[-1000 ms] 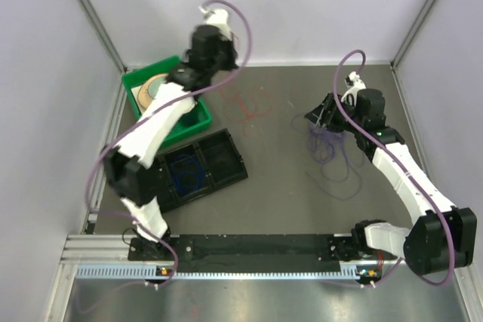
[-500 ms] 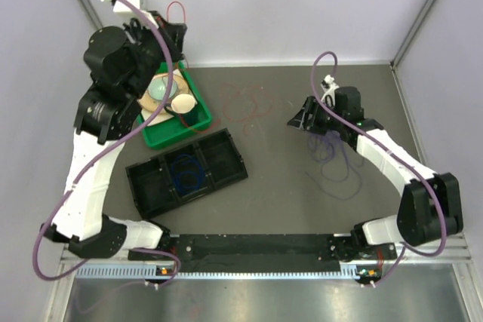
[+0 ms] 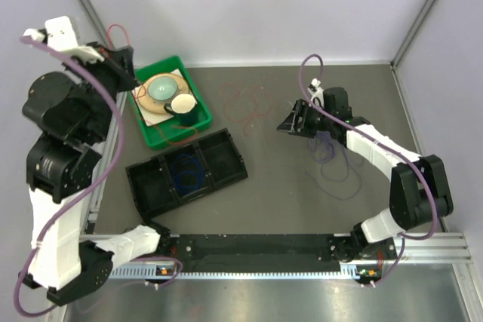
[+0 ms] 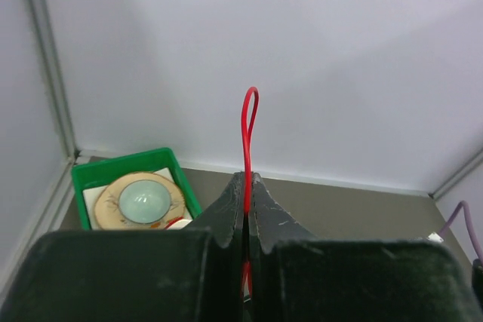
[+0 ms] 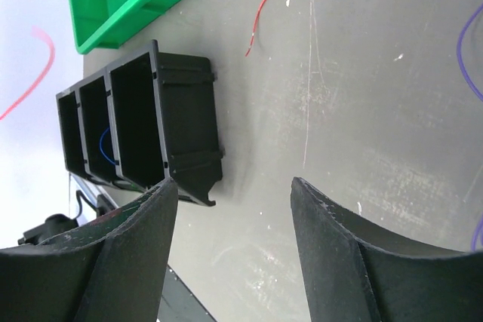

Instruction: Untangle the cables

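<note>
High at the far left, my left gripper (image 3: 123, 56) (image 4: 247, 180) is shut on a thin red cable; a short loop of red cable (image 4: 250, 115) stands up out of the closed jaws. More red cable (image 3: 245, 103) (image 5: 259, 7) lies in loose curls on the table behind the middle. A purple cable (image 3: 332, 165) (image 5: 462, 49) sprawls at the right. A blue cable (image 3: 186, 175) (image 5: 105, 143) is coiled in the black tray's middle compartment. My right gripper (image 3: 290, 121) (image 5: 234, 185) hangs open over bare table between the red and purple cables, holding nothing.
A green bin (image 3: 198, 115) (image 4: 84, 177) (image 5: 128, 7) at the back left holds a plate, a bowl and a cup. A black three-compartment tray (image 3: 226, 157) (image 5: 185, 122) lies in front of it. Walls and metal posts close in the left, back and right sides.
My left arm has swung from the back middle out to the far left and higher, carrying the red cable's end. My right gripper has moved left, away from the purple cable.
</note>
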Controlling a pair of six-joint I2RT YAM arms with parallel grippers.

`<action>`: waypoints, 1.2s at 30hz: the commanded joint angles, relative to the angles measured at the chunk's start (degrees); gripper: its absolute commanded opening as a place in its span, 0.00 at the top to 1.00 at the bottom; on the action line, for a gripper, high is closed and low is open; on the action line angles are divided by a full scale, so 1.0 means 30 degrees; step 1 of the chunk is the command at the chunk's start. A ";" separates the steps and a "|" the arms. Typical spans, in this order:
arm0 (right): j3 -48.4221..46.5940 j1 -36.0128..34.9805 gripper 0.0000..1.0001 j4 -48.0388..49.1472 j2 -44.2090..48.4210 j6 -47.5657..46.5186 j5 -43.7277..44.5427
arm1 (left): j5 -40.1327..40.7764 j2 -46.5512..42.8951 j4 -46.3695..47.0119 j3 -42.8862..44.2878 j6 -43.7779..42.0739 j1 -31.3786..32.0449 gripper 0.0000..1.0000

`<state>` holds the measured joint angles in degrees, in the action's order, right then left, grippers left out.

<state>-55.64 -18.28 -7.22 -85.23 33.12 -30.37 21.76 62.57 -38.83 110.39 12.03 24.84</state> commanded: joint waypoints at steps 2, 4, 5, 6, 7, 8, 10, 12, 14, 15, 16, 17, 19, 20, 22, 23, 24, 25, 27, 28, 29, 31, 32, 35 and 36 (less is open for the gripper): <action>-0.0937 -0.0380 0.39 0.1441 -0.0709 0.0238 -0.1008 | 0.3200 -0.1108 -0.0884 -0.1022 0.0003 0.0011 1.00; -0.0966 -0.0438 0.39 0.1586 -0.1090 0.0267 -0.1359 | 0.3934 -0.1633 -0.1235 -0.1374 0.0149 0.0011 1.00; -0.0966 -0.0439 0.39 0.1675 -0.1208 0.0325 -0.1419 | 0.4635 -0.1752 -0.1324 -0.1811 0.0149 0.0011 1.00; -0.0937 -0.0468 0.39 0.1733 -0.1441 0.0355 -0.1507 | 0.5019 -0.1870 -0.1499 -0.1990 0.0149 0.0011 1.00; -0.0937 -0.0439 0.39 0.1850 -0.1559 0.0384 -0.1681 | 0.5284 -0.2016 -0.1732 -0.2398 0.0091 0.0011 1.00; -0.0966 -0.0468 0.39 0.1909 -0.1705 0.0384 -0.1770 | 0.5634 -0.2046 -0.1909 -0.2547 0.0120 0.0011 1.00; -0.1054 -0.0497 0.39 0.1939 -0.2027 0.0414 -0.2004 | 0.6398 -0.2134 -0.2202 -0.3042 0.0179 0.0011 1.00; -0.1171 -0.0497 0.39 0.1997 -0.2175 0.0442 -0.2093 | 0.6574 -0.2077 -0.2378 -0.3338 0.0237 0.0011 1.00; -0.1229 -0.0497 0.39 0.2085 -0.2380 0.0443 -0.2181 | 0.6575 -0.1988 -0.2729 -0.3747 0.0558 0.0011 1.00; -0.1259 -0.0497 0.39 0.2115 -0.2439 0.0472 -0.2210 | 0.6546 -0.1959 -0.2760 -0.3923 0.0647 0.0011 1.00; -0.1288 -0.0468 0.39 0.2144 -0.2497 0.0472 -0.2211 | 0.6430 -0.1959 -0.2876 -0.4215 0.0850 0.0011 1.00; -0.1288 -0.0497 0.40 0.2144 -0.2556 0.0472 -0.2269 | 0.6400 -0.1959 -0.3022 -0.4334 0.0940 0.0011 1.00; -0.1288 -0.0497 0.40 0.2115 -0.2615 0.0472 -0.2298 | 0.6196 -0.2046 -0.3141 -0.4219 0.1204 -0.0018 1.00; -0.1259 -0.0497 0.40 0.2115 -0.2673 0.0472 -0.2298 | 0.6078 -0.2076 -0.3141 -0.4102 0.1204 0.0011 1.00; -0.1288 -0.0497 0.40 0.2115 -0.2761 0.0443 -0.2327 | 0.5844 -0.2076 -0.3170 -0.3461 0.1117 0.0011 1.00; -0.1346 -0.0497 0.40 0.2115 -0.2790 0.0443 -0.2328 | 0.5727 -0.2018 -0.3199 -0.3195 0.1029 0.0011 1.00; -0.1347 -0.0497 0.40 0.2115 -0.2849 0.0501 -0.2357 | 0.5581 -0.1959 -0.3055 -0.2932 0.0767 0.0011 1.00; -0.1347 -0.0497 0.40 0.2173 -0.2878 0.0531 -0.2444 | 0.5434 -0.1959 -0.2966 -0.2610 0.0649 0.0011 1.00; -0.1347 -0.0497 0.40 0.2262 -0.2850 0.0676 -0.2445 | 0.5170 -0.1930 -0.2761 -0.2315 0.0415 0.0011 1.00; -0.1347 -0.0497 0.40 0.2290 -0.2849 0.0706 -0.2445 | 0.5140 -0.1900 -0.2586 -0.2024 0.0326 0.0011 1.00; -0.1347 -0.0497 0.40 0.2262 -0.2849 0.0707 -0.2474 | 0.5169 -0.1871 -0.2526 -0.1847 0.0267 0.0011 1.00; -0.1318 -0.0526 0.40 0.2290 -0.2820 0.0736 -0.2503 | 0.5111 -0.1841 -0.2205 -0.1263 -0.0084 0.0011 1.00; -0.1318 -0.0527 0.40 0.2262 -0.2820 0.0736 -0.2504 | 0.4994 -0.1812 -0.2030 -0.1056 -0.0201 0.0011 1.00; -0.1347 -0.0527 0.40 0.2261 -0.2762 0.0736 -0.2533 | 0.4380 -0.1608 -0.1882 -0.0177 -0.0553 0.0011 1.00; -0.1347 -0.0527 0.40 0.2261 -0.2732 0.0707 -0.2533 | 0.4175 -0.1462 -0.1881 0.0028 -0.0554 -0.0018 1.00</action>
<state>-57.17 -18.74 -2.57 -93.49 35.18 -36.99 36.84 57.30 -48.25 106.65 12.29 24.84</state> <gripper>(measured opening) 0.603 0.017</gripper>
